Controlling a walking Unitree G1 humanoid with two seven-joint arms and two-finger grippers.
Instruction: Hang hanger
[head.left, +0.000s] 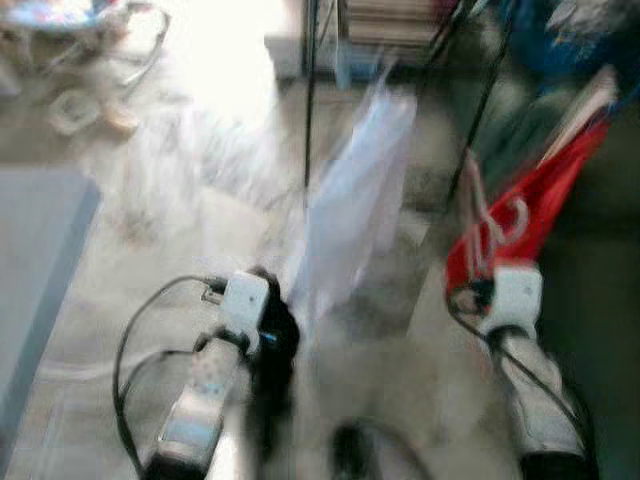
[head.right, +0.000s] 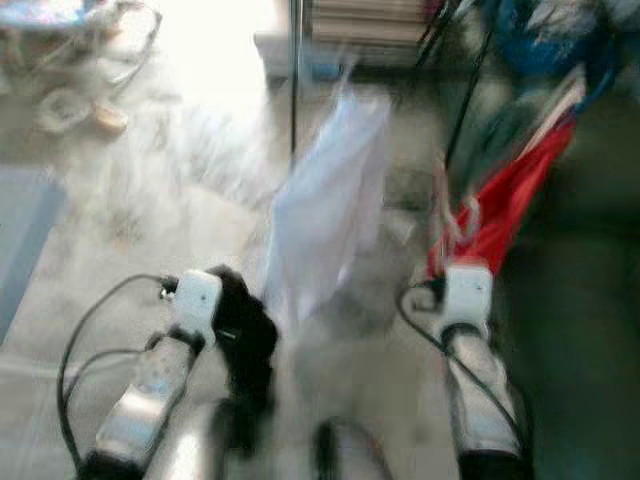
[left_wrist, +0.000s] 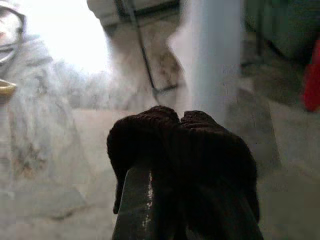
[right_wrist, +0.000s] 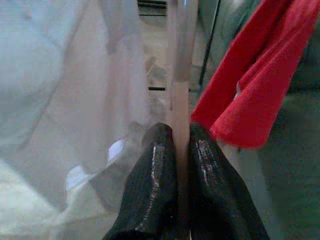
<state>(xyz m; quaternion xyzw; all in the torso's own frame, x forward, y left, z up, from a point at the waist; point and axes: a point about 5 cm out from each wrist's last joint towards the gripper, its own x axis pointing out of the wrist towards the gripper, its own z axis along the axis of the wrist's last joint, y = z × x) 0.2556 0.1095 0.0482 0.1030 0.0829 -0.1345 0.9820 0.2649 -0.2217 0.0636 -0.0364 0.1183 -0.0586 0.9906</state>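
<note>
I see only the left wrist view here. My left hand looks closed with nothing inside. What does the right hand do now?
Observer: The right hand is shut on a thin pale hanger bar, seen in the right wrist view.
Operator: Is any cloth on that hanger?
Observer: A red garment hangs right beside that hand; the blur hides how it is attached.
Operator: And the white thing before me?
Observer: In the head views it is a white garment hanging between the two arms, in front of a black rack pole.
</note>
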